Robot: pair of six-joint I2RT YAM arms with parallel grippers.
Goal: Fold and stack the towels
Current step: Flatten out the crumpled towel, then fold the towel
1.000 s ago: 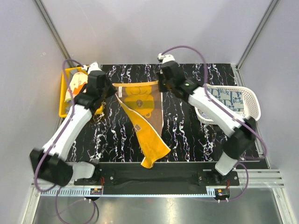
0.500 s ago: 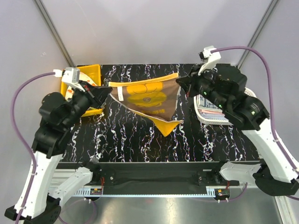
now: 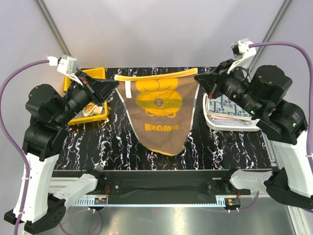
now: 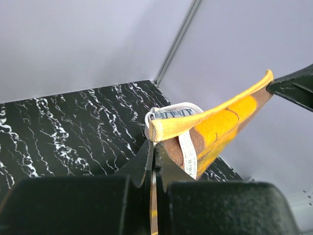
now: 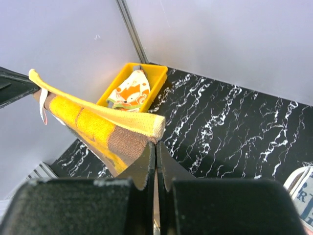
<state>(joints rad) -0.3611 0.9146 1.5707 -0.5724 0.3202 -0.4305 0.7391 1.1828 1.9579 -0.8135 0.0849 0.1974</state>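
Black white-veined marble tabletop (image 3: pixel 205 147) between plain grey walls (image 3: pixel 146 34).

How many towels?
3: a brown-orange cloth towel held by left tool and right tool, an orange towel in the yellow plastic bin, a blue towel in the white plastic basket. Others may hide.

From above, the left arm (image 3: pixel 49 105) covered most of the yellow bin (image 3: pixel 99 72), leaving only a scrap of the orange and white cloth (image 3: pixel 91 108) in it showing. The right arm (image 3: pixel 266 98) hid the right side of the white basket (image 3: pixel 206 111) and part of the blue and white towel (image 3: pixel 229 106) inside. The lettering on the hanging towel (image 3: pixel 159 115) read BROWN. Each wrist view cut off the opposite gripper at its edge: the right gripper (image 4: pixel 272 88) at the right, the left gripper (image 5: pixel 30 89) at the left.
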